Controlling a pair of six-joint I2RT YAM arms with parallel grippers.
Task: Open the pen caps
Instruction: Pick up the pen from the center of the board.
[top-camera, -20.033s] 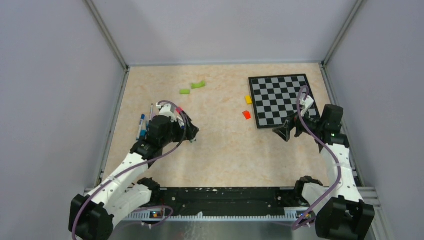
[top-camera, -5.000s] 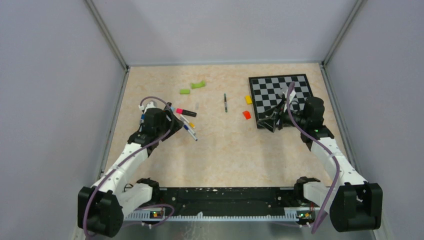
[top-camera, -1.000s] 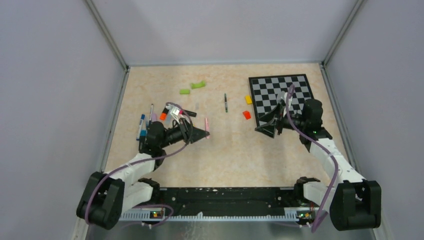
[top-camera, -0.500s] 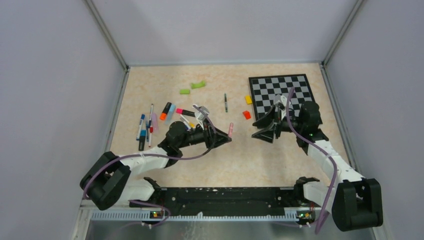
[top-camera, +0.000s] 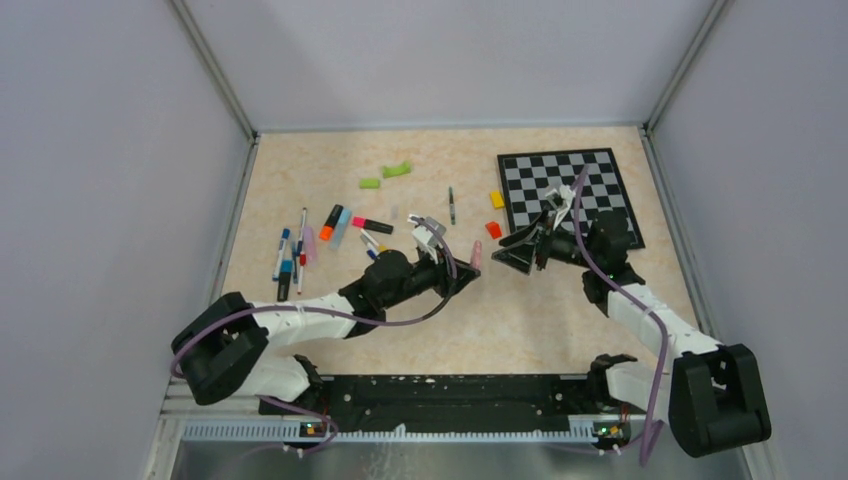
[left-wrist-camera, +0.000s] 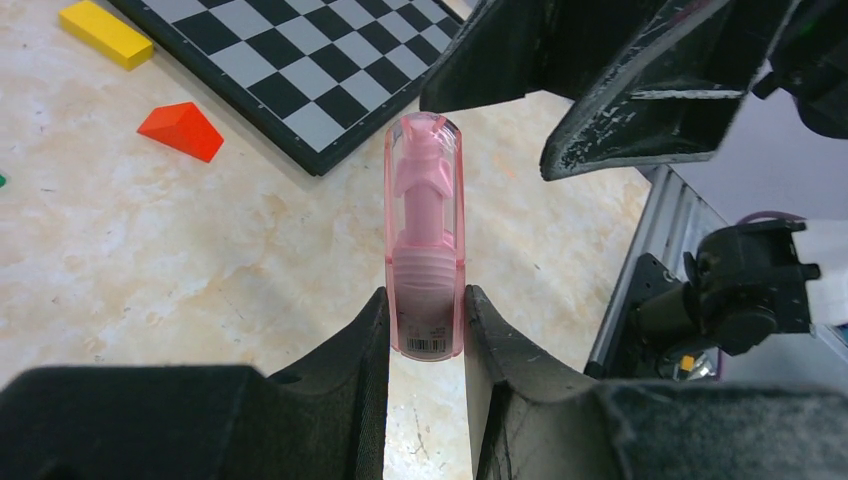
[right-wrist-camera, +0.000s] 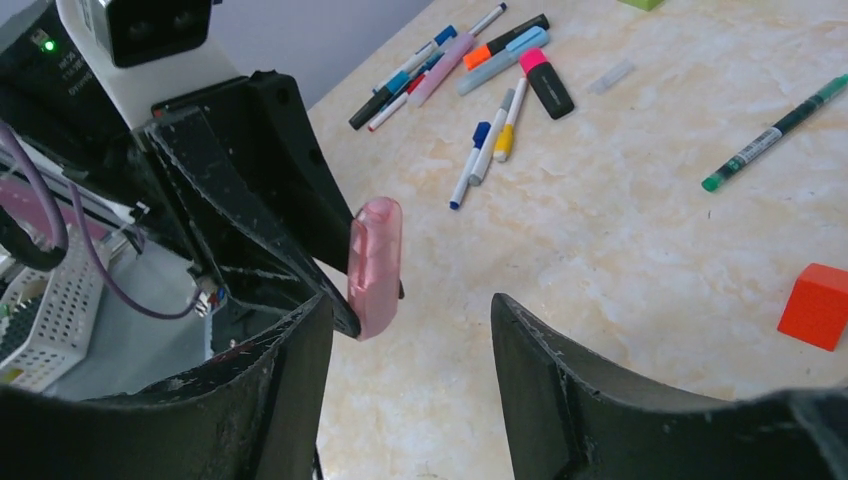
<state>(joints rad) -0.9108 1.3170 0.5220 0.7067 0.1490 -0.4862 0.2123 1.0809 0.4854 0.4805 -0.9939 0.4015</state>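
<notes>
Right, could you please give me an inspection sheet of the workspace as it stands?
Surface: beige marbled tabletop; no spills seen.
Job's things: translucent pink capped highlighter in the left tool; other coloured markers lying at left; thin green pen apart.
Clutter: black-and-white checkerboard mat, green curved pieces, yellow block, red block.
Tools: left tool shut on the highlighter; right tool open beside its cap.
Cables: purple cables along both arms; no snag seen.
Surroundings: grey enclosure walls; metal frame rails and a white basket also seen.
</notes>
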